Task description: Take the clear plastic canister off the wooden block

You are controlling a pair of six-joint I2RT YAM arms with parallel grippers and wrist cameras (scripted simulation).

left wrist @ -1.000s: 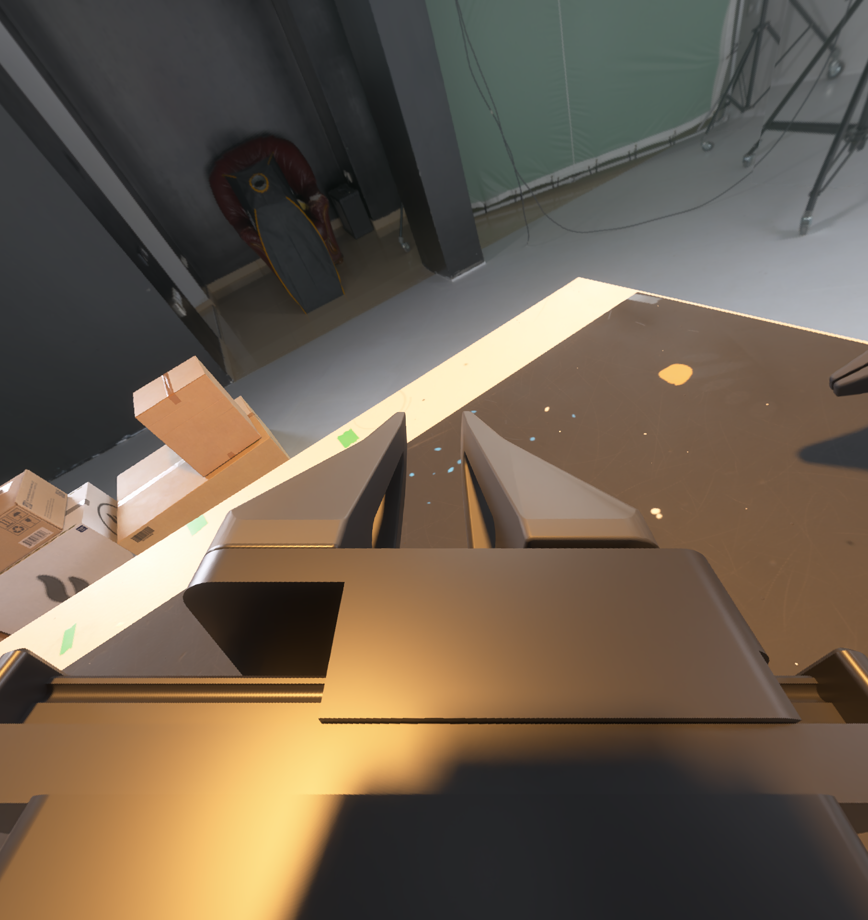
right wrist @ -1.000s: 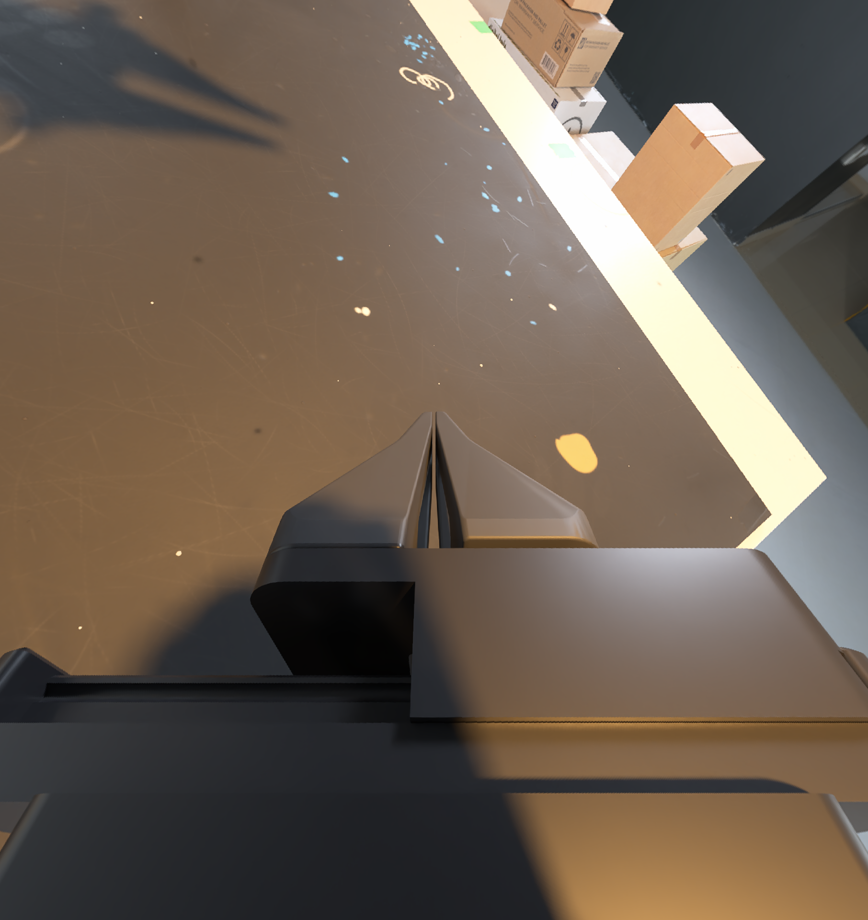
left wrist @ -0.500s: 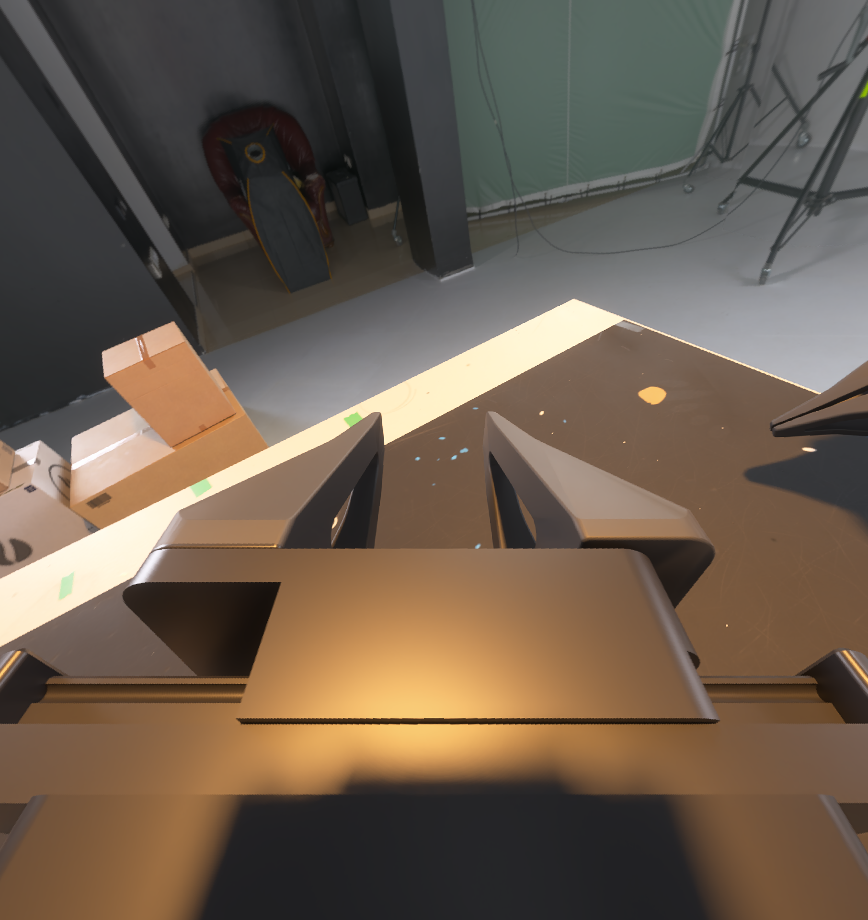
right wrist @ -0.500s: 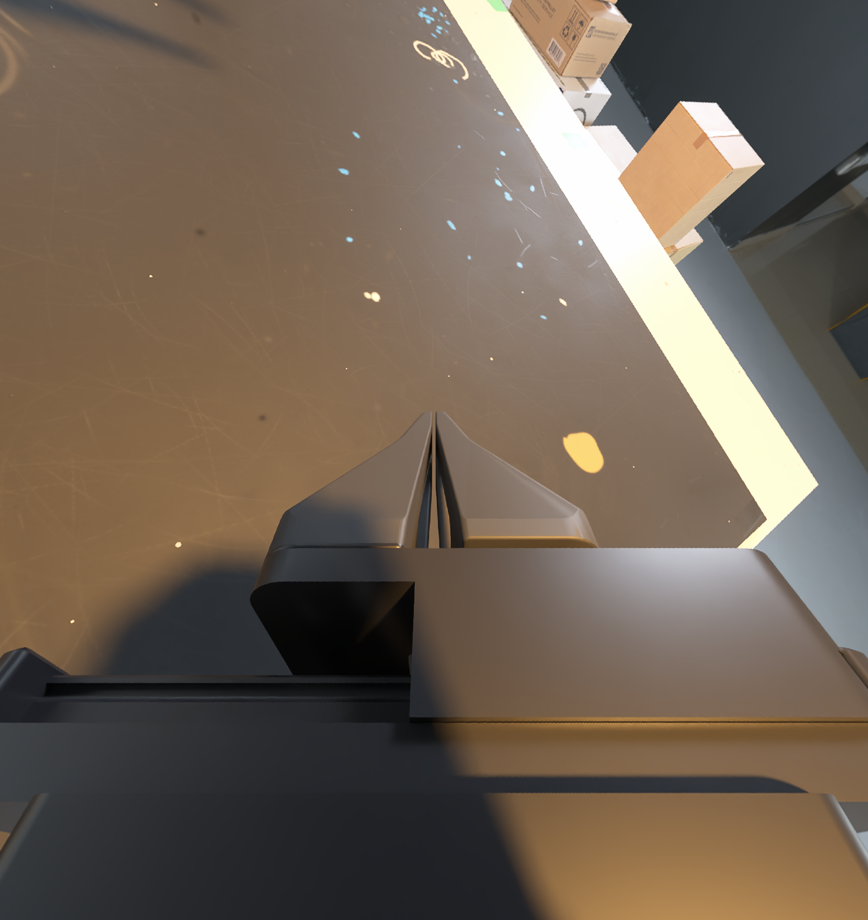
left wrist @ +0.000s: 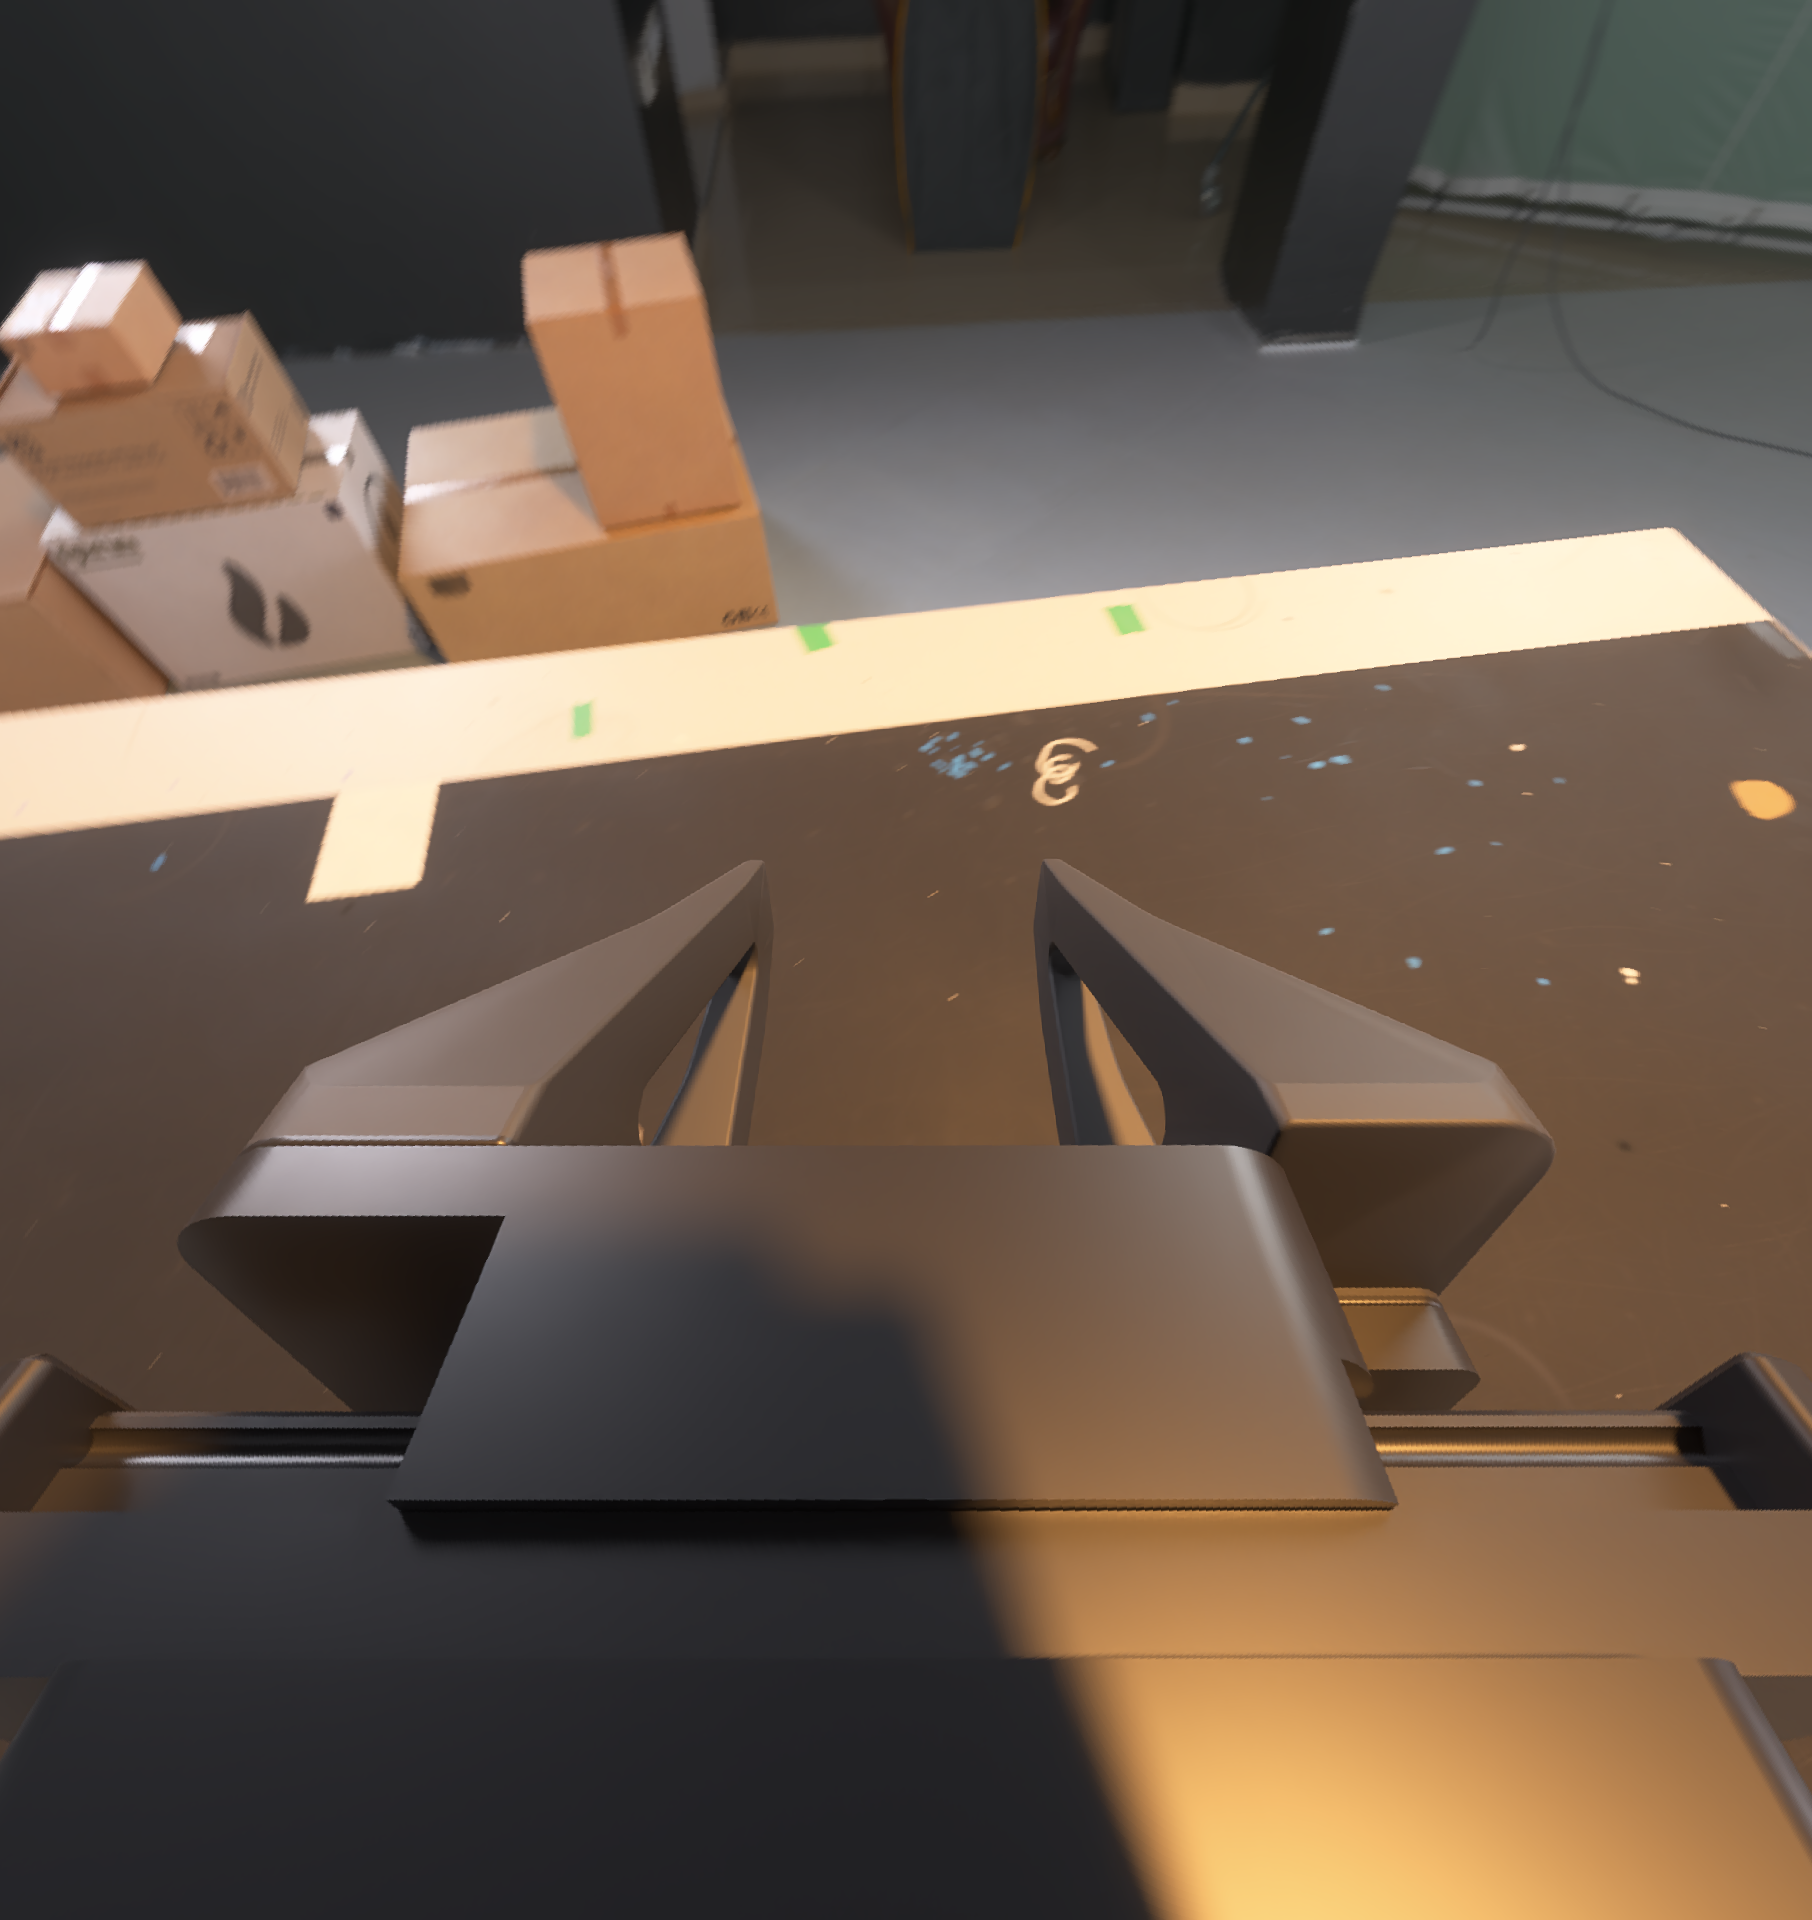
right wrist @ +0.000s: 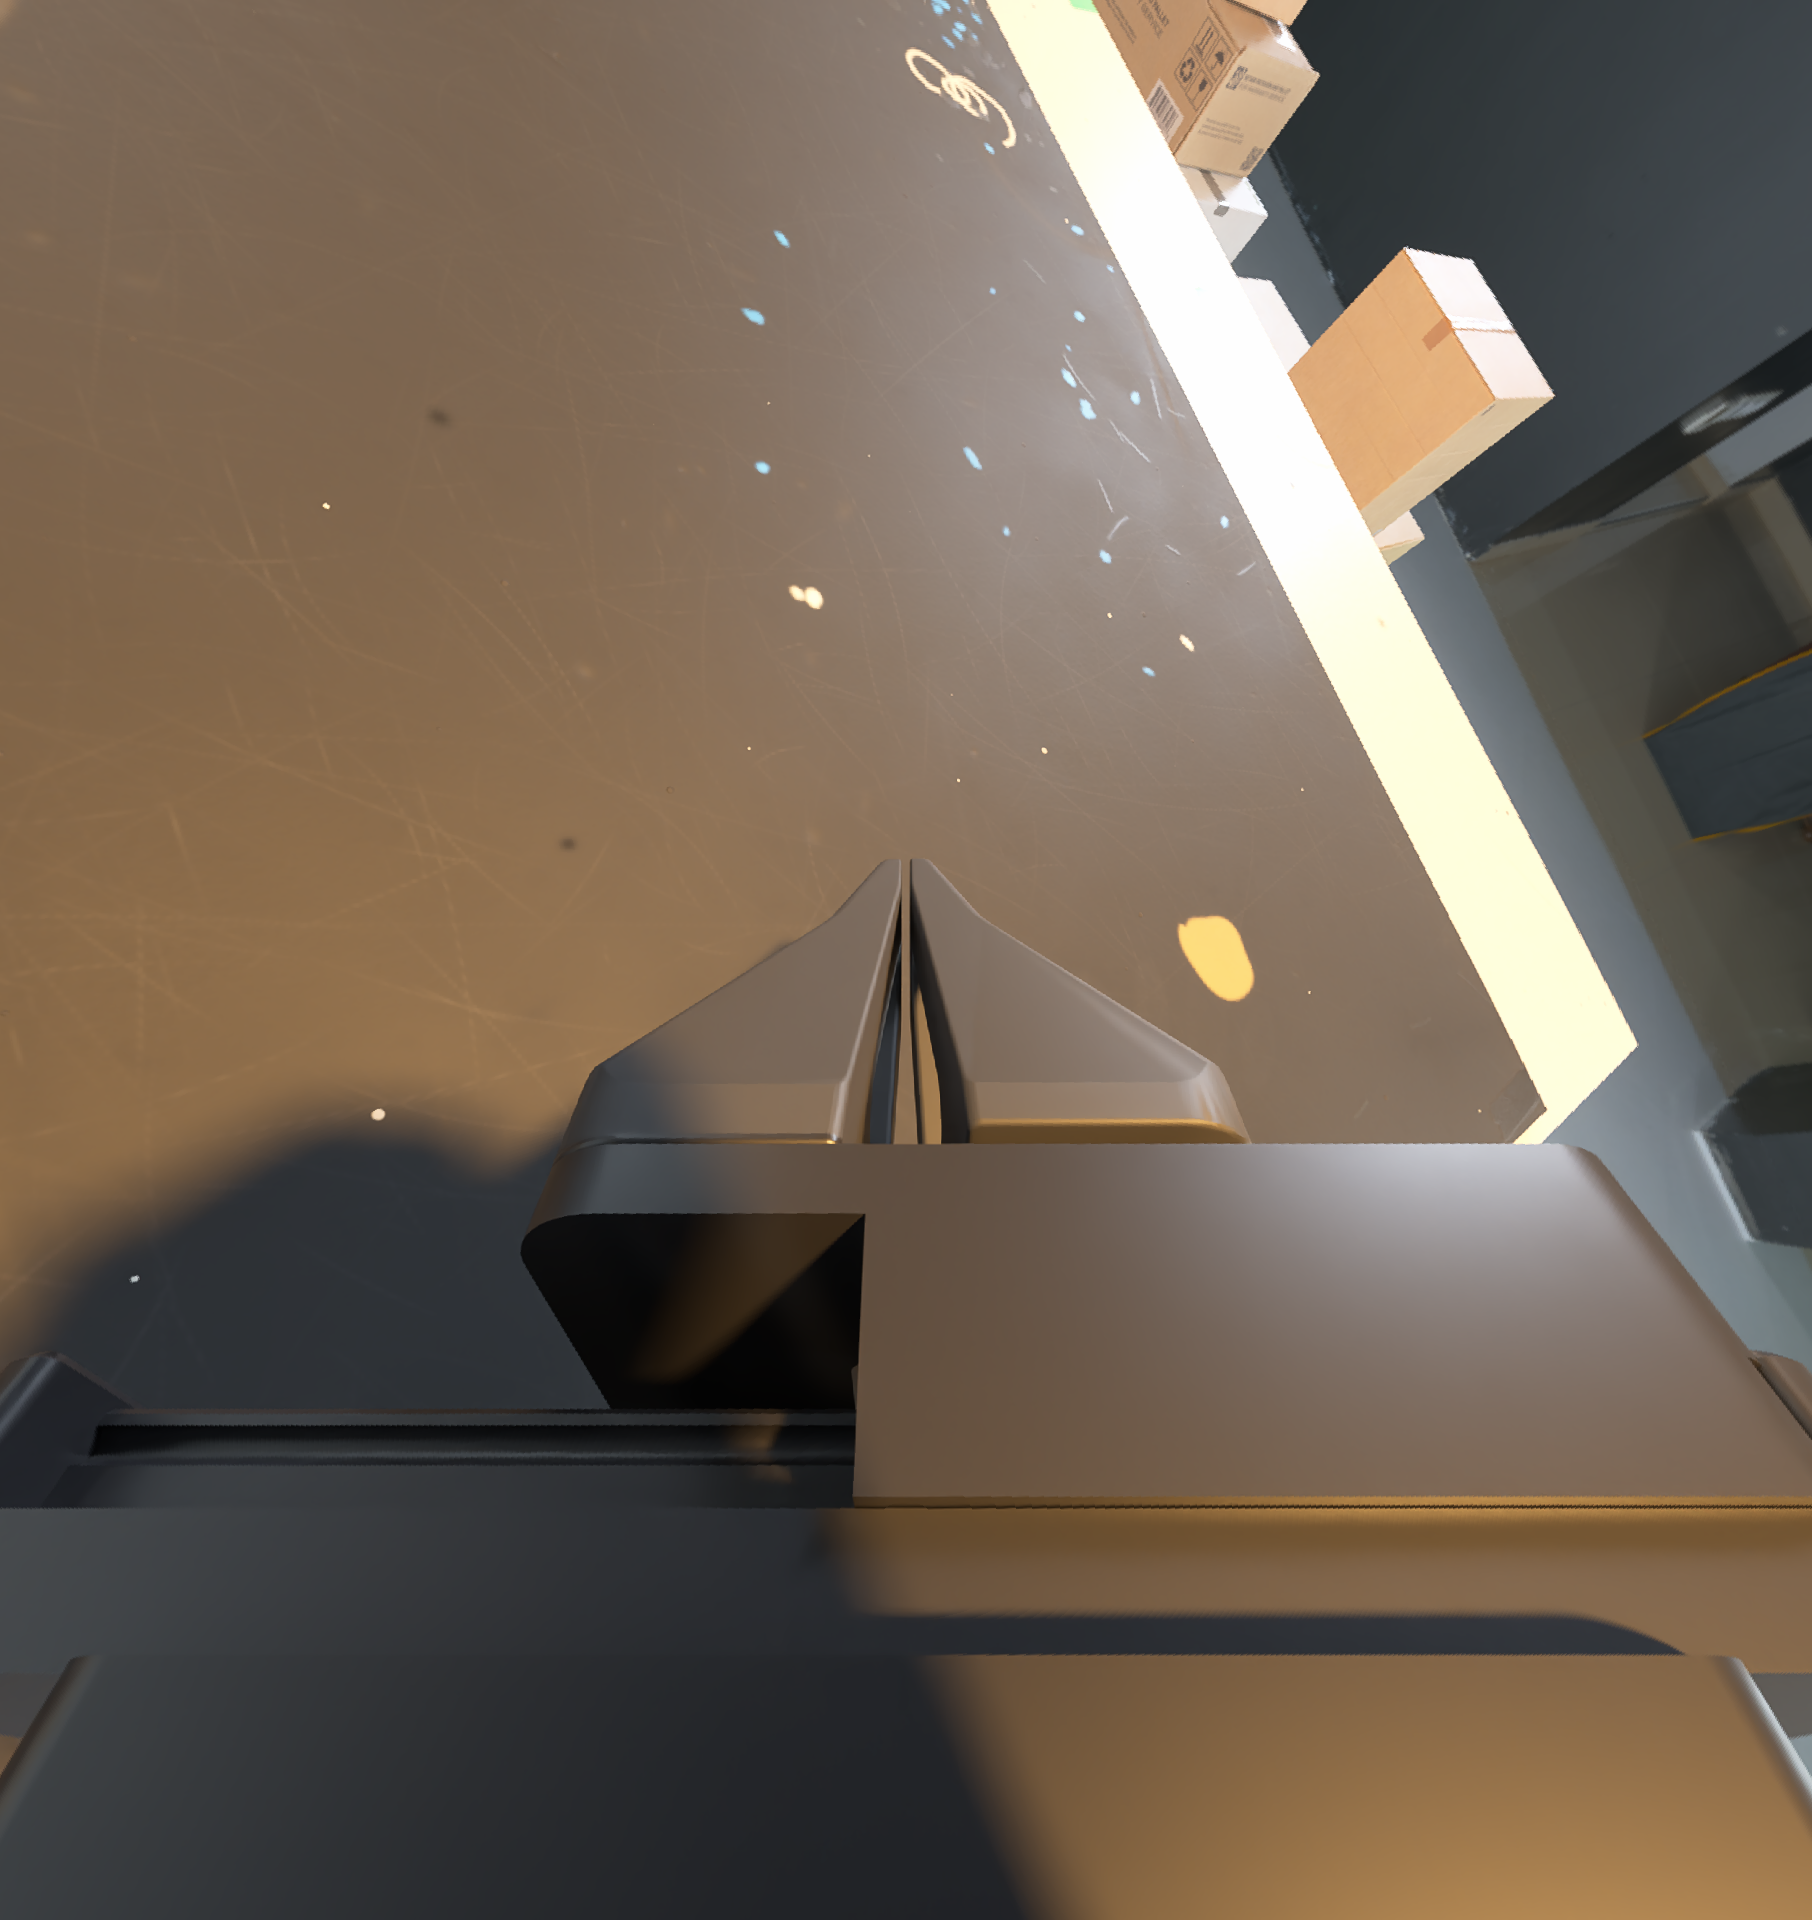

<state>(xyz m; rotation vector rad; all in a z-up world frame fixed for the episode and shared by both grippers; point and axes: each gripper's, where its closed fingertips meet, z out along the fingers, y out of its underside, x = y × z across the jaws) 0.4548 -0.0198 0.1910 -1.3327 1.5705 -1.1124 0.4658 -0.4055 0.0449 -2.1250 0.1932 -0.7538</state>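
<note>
Left tool spread wide and empty above the dark scratched counter. Right tool pressed shut on nothing, near the counter's far right corner beside a yellow spot. Farther off, a pale strip along the far edge, then stacked cardboard boxes. Canister and block in neither view.

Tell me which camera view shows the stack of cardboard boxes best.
The left wrist view: the cardboard boxes stand whole on the floor beyond the table edge. The right wrist view shows only a few boxes, cut off behind that edge.
</note>
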